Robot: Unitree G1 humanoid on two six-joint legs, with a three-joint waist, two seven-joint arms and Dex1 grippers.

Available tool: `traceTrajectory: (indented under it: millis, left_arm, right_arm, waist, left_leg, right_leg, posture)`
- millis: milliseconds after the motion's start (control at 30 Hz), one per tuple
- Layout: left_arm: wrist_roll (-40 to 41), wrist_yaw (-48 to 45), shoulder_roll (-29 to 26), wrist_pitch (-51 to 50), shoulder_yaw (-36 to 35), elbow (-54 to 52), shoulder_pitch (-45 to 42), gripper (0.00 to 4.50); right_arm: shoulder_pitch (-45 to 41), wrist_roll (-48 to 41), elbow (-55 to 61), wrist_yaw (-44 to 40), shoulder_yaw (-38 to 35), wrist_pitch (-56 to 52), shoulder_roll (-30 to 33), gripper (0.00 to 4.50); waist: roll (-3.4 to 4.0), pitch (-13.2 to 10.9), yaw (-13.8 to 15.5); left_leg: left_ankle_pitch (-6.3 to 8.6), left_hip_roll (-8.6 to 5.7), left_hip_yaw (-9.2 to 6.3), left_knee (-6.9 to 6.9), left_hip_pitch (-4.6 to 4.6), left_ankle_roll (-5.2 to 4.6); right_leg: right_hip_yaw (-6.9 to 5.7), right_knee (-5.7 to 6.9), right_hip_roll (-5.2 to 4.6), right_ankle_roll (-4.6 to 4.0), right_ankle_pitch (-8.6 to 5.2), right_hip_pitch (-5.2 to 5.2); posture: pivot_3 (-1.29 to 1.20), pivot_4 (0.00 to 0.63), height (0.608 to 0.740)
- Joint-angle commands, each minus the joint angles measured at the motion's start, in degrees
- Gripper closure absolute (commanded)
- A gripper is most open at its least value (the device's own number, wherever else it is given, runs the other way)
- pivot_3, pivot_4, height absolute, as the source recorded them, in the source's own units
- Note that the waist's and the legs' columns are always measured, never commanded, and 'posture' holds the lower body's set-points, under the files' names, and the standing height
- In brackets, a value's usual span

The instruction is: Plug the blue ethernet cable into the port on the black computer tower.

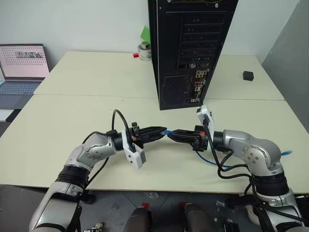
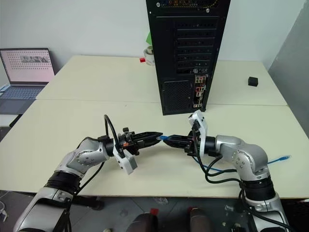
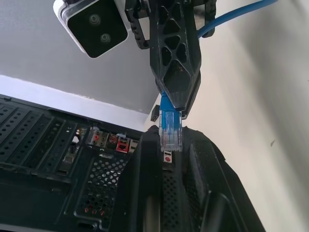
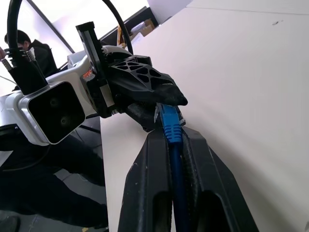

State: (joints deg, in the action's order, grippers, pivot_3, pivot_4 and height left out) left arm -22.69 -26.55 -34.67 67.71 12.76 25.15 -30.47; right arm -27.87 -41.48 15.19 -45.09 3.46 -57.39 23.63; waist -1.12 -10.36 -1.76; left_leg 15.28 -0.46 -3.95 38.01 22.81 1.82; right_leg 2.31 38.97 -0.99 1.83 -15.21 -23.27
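One table [image 1: 72, 121], cream. One black computer tower [image 1: 190, 48] upright at its far middle, ports facing the robot. Two grippers meet tip to tip before it: left gripper [image 1: 164, 131] and right gripper [image 1: 170, 134], both clamped on one blue ethernet cable [image 4: 170, 126]. Left wrist view shows its clear plug; right wrist view, a person behind.

The blue ethernet cable [image 1: 168, 132] is held above the bench between the two pincer tips; its clear plug [image 3: 170, 129] is unconnected. The cord trails back across the bench toward the right edge. The black computer tower [image 1: 190, 48] stands upright on the bench, rear panel with coloured ports [image 1: 198, 86] facing forward.
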Motion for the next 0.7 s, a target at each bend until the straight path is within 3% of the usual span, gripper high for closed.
traceTrajectory:
  millis: [33,67,133,300,367,533,700]
  left_arm:
    - [3.5,-1.3,-0.5,-1.4,2.3,-1.8,0.6,4.23]
    - [4.1,-1.4,-0.5,-1.7,2.5,-2.1,0.6,4.23]
    - [5.9,-1.9,-0.5,-3.1,2.6,-2.7,0.6,3.53]
    - [12.3,-5.4,-0.1,-10.0,3.5,-4.0,0.8,2.69]
    - [14.0,-6.6,0.0,-12.6,3.2,-4.4,1.0,2.14]
    - [22.1,-10.2,1.5,-28.1,1.1,-7.0,2.0,1.25]
    - [35.3,-12.4,4.4,-54.7,-1.7,-17.5,2.7,1.23]
  right_arm:
    - [-2.0,-1.3,1.0,-0.5,-1.0,0.5,0.4,4.49]
    - [-2.0,-1.4,1.0,-0.5,-1.0,0.6,0.4,4.49]
    - [-1.9,-1.3,1.0,-0.3,-1.1,0.7,0.4,4.49]
    - [-1.3,-1.5,1.8,0.9,-2.3,1.6,0.0,4.49]
    - [-1.0,-1.5,2.4,1.5,-3.2,2.2,0.0,4.49]
    - [-0.3,-0.5,3.6,5.2,-7.0,5.0,-0.1,4.49]
    - [-2.9,8.4,1.8,16.4,-9.3,13.5,-2.4,4.49]
  waist:
    - [0.0,0.0,0.0]
    - [0.0,0.0,0.0]
    - [0.0,0.0,0.0]
    - [0.0,0.0,0.0]
    - [0.0,0.0,0.0]
    - [0.0,0.0,-0.1]
    - [0.0,0.0,-0.1]
  left_leg:
    - [0.0,0.0,0.0,0.0,0.0,0.0]
    - [0.0,0.0,0.0,0.0,0.0,0.0]
    - [0.0,0.0,0.0,0.0,0.0,0.0]
    - [0.0,0.0,0.0,0.0,0.0,0.0]
    - [0.0,0.0,-0.01,0.0,0.0,0.0]
    - [0.0,0.0,-0.01,0.0,0.0,0.0]
    - [0.0,0.01,-0.03,0.02,0.02,0.0]
  right_leg:
    - [0.0,0.0,0.0,0.0,0.0,0.0]
    - [0.0,0.0,0.0,0.0,0.0,0.0]
    - [0.0,0.0,0.0,0.0,0.0,0.0]
    - [0.0,0.0,0.0,0.0,0.0,0.0]
    - [0.0,0.0,0.01,0.0,0.0,0.0]
    - [0.0,0.0,0.03,0.0,0.0,0.0]
    - [0.0,0.02,0.04,0.0,0.0,-0.01]
  posture:
    - [0.0,0.15,0.74]
    - [0.0,0.15,0.74]
    - [0.0,0.15,0.74]
    - [0.0,0.15,0.74]
    - [0.0,0.15,0.74]
    - [0.0,0.15,0.74]
    - [0.0,0.15,0.74]
